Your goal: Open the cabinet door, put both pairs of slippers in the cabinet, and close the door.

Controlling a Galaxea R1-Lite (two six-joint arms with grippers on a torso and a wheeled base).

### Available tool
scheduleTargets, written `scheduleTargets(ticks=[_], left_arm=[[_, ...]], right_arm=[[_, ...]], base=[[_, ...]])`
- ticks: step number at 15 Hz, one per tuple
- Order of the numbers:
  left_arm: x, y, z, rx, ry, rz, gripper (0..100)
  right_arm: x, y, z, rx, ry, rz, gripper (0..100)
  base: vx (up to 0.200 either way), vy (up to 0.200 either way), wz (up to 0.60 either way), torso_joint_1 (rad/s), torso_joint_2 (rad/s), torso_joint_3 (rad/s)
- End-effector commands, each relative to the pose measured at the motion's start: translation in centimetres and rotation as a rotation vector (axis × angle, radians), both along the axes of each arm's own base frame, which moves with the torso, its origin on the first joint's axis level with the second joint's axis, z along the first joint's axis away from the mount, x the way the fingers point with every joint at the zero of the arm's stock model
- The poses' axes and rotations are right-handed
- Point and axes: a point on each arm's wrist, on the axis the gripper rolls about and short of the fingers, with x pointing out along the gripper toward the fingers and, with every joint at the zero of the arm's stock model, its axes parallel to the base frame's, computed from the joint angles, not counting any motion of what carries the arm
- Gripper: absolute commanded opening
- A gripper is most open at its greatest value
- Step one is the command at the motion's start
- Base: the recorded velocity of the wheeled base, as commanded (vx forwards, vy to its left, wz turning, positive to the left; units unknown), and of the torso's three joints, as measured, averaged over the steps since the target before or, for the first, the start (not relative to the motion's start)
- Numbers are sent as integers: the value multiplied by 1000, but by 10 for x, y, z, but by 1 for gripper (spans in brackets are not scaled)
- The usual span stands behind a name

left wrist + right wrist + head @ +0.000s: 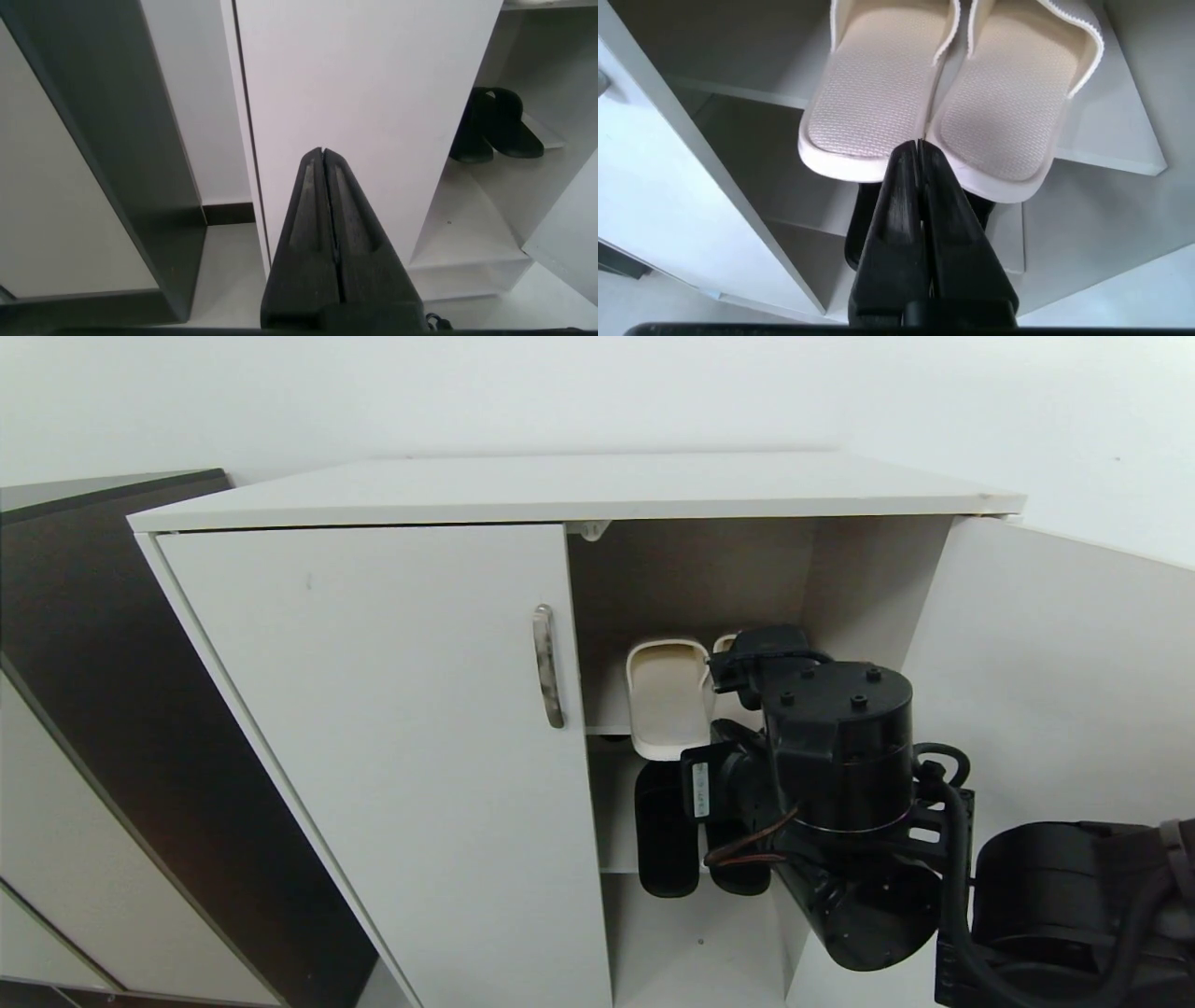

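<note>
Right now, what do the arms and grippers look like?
Right arm: matte black, round drum-like joint housings with small bolts on top. A thick black cable loops along it, thin brown wires run lower down, and a small white label sits on one side. Left gripper and right gripper: black, two long fingers tapering to a rounded tip.

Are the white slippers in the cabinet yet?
In. The white slippers lie side by side on the upper shelf inside the cabinet.
</note>
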Motion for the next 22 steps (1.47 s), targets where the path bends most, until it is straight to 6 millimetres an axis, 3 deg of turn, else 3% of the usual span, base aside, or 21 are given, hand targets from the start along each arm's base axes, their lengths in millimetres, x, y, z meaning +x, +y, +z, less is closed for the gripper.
scheduleTargets(ticks=[1,3,22], left_arm=[[0,0,0,0,-1,0,0],[0,0,0,0,1,0,0],[0,0,0,0,1,0,0]], right_arm=[[0,0,-1,-4,2,0,0],[1,1,-3,-9,6,0,0],[2,-2,-15,-48,29,-7,0]], base=[[0,0,0,0,0,0],[0,0,0,0,0,0],[-200,0,0,3,3,1]])
